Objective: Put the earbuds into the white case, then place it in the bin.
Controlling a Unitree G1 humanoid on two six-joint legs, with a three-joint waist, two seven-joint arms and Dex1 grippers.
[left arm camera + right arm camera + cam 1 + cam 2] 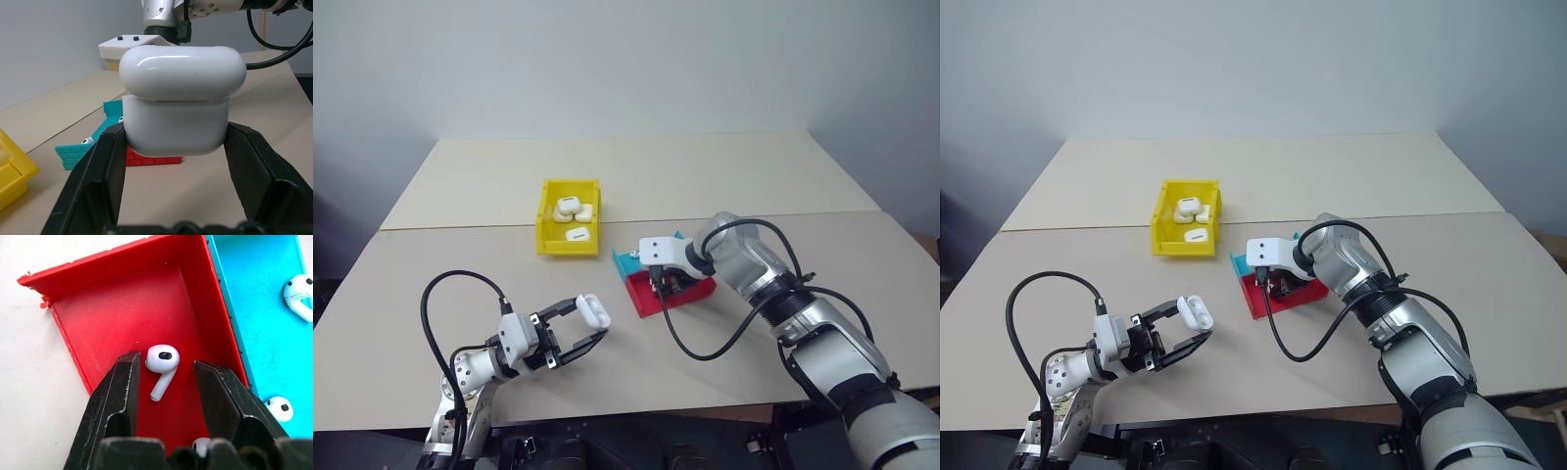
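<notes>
step: picking earbud from tray's red half | right gripper straddles it, fingers apart, unpinched | left gripper clamps white case, lid open, beside tray | next: I pinch, lift

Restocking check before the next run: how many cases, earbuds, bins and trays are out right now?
Cases: 5
Earbuds: 4
Bin: 1
Tray: 1
Total: 11
</notes>
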